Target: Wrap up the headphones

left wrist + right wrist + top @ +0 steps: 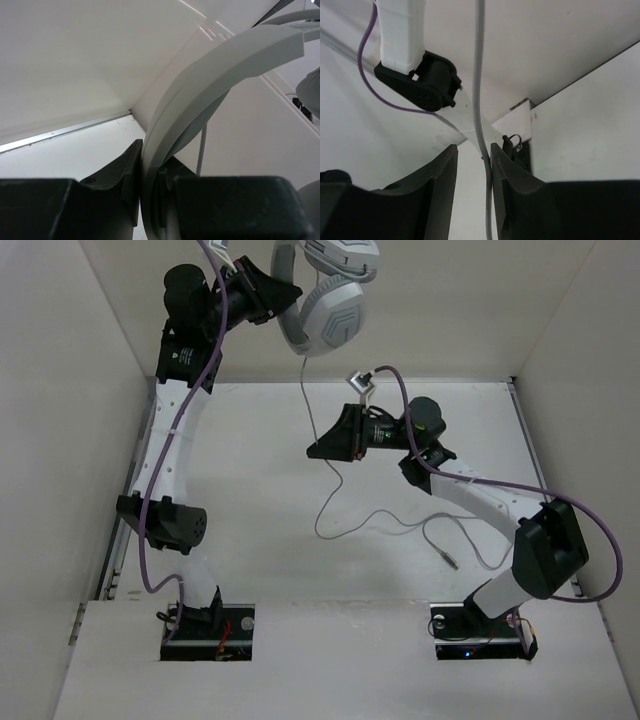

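Right gripper [472, 152] is hovering over the middle of the table [250, 490] with its jaws spread. The thin grey cable [479, 75] is running down through the gap, close against one finger's inner face and not pinched. On the near side of this gripper, the slack is lying in loose curves on the table and ending at the small plug [452, 562], which is close to the right arm.

Further back, the cable is hanging straight down from the lower earcup [330, 315]. The headphones [340, 260] are hanging high above the far end of the table, partly out of the top view. Left gripper [290, 292] is pressing its fingers together on the headband [215, 75], gripping it edge-on near one end.

Step in hand, as judged: taking hold of the cable to start winding it around the headphones.

Notes for doing it well:
- Pinching should be happening only once the cable is sitting centred between the pads, not off to one finger.
- Gripping nearer the earcup should give a shorter, more controllable first turn.
- Light tension is wanted, since the cable is limp and a slack turn would likely slip off.
- The left hold should be staying firm and steady, because the headphones could swing on an end grip.
- The purple arm cable [500, 485] is a snag risk for the trailing slack.
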